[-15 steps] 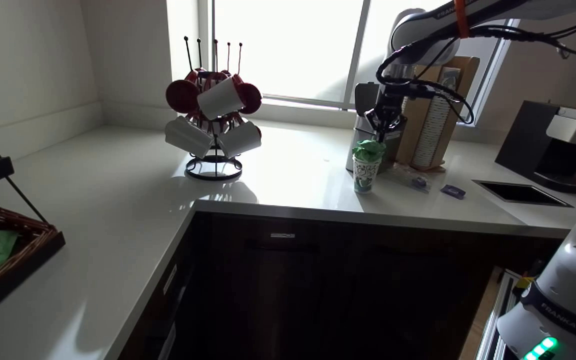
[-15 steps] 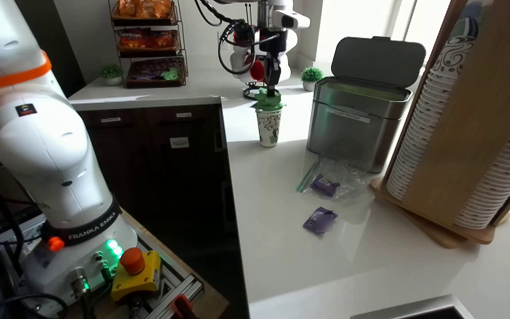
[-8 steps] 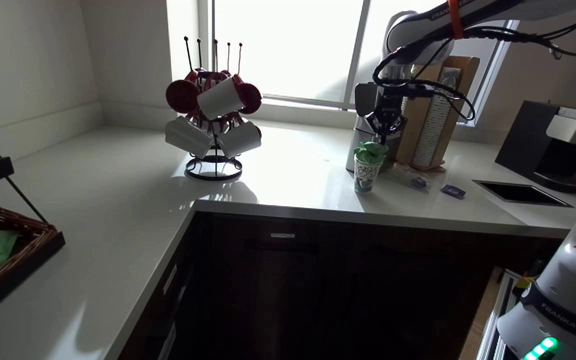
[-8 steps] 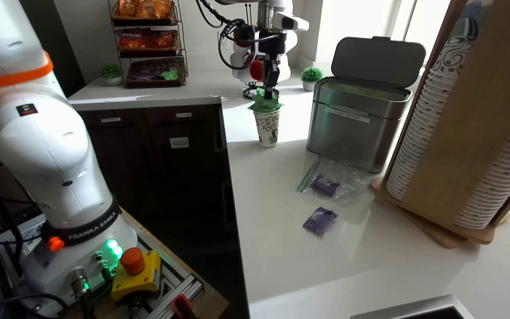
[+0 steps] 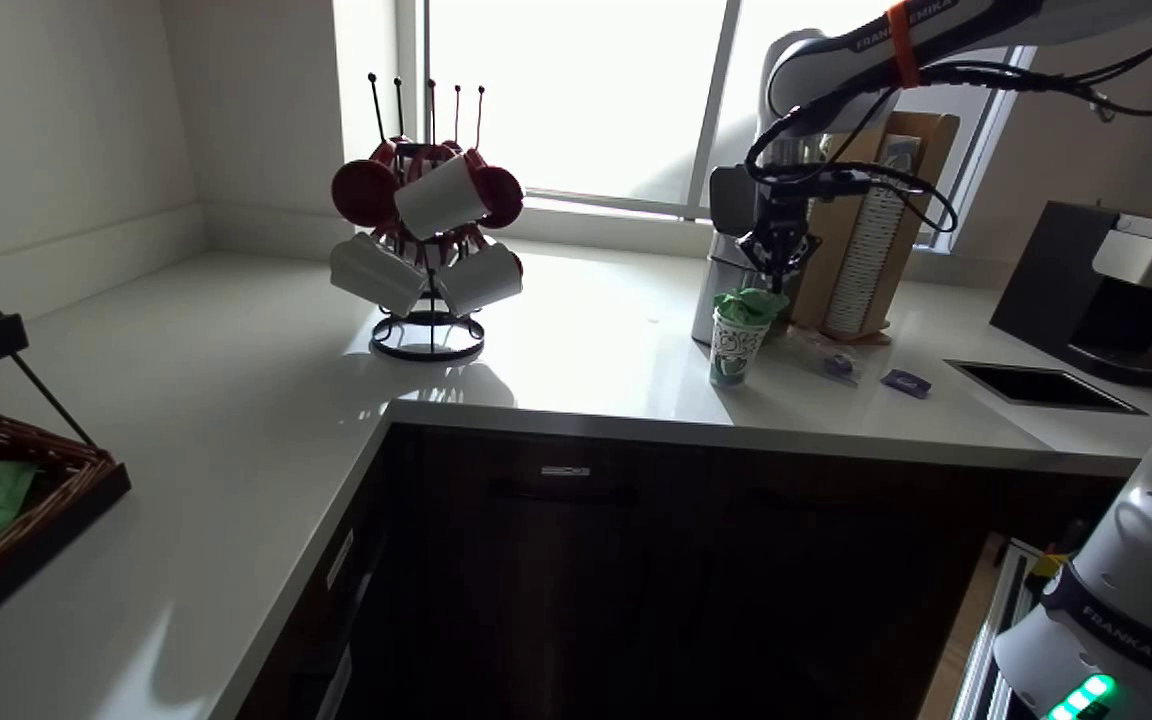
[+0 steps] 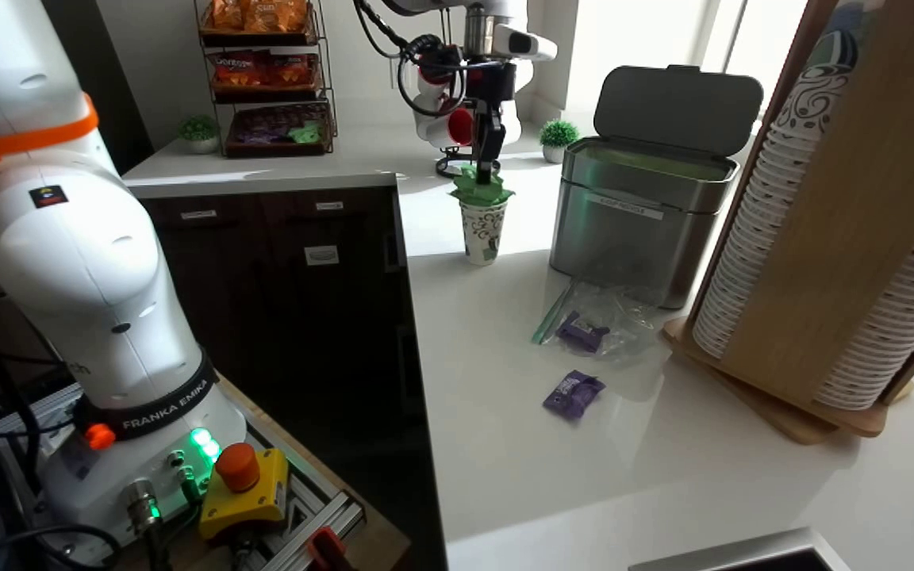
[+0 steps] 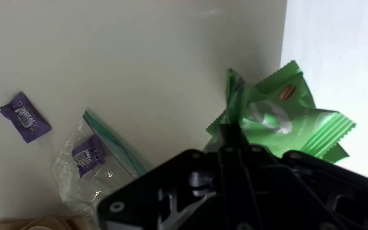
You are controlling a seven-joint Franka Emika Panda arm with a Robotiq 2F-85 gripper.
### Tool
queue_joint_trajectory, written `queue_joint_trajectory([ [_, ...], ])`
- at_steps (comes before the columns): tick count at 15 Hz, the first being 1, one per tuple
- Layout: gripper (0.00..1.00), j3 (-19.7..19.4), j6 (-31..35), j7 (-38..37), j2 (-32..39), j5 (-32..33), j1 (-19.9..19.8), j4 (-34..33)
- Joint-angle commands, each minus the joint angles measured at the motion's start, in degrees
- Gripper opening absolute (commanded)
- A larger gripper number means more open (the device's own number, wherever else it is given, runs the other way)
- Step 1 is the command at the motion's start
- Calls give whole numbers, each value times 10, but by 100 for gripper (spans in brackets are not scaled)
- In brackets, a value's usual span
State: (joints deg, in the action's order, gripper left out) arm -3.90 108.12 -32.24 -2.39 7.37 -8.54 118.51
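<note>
Gripper (image 6: 485, 179): points downward over the paper cup (image 6: 483, 234); has jaws fully together, with no gap seen at the tips. Touches the green packets (image 7: 286, 124) at the fingertips. Cannot tell, in the blur there, about any fold of wrapper pinched between.
Green packets: bunched in the mouth of the cup, crumpled and overlapping, with corners jutting past the rim. Partly covered by the gripper in the wrist view.
Paper cup: stands on the counter (image 6: 497, 460), near the edge; shows a dark scroll pattern on white; leans slightly in an exterior view.
Clear bag (image 7: 107, 180): lies flattened on the counter, at the foot of the metal bin (image 6: 624, 230); has a green zip strip and contains one purple packet (image 6: 582, 333).
Loose packet (image 6: 574, 394): lies just beside the bag, well apart from the cup; purple, printed "UNREAL" in the wrist view.
Metal bin: stands beside the cup, on the side of the window (image 5: 576, 100); has a grey lid (image 6: 677, 107) raised at the rear.
Wooden holder (image 6: 814, 301): stands near the bin; bears tall stacks of nested cups (image 6: 743, 238).
Mug rack (image 5: 427, 357): stands well apart from the cup; carries tilted white mugs (image 5: 441, 197) with red interiors.
Coffee machine (image 5: 1046, 290): stands farther along the counter, beside a metal-framed opening (image 6: 743, 549).
Stop button (image 6: 237, 466): sits on a yellow box (image 6: 247, 500), beside the arm base (image 6: 132, 452).
</note>
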Motion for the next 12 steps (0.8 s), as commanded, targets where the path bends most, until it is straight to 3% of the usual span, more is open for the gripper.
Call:
queue_joint_trajectory([
  [1, 0, -4, -13, -8, 20, 7, 10, -18],
  [12, 0, -3, -6, -22, 40, 21, 24, -34],
])
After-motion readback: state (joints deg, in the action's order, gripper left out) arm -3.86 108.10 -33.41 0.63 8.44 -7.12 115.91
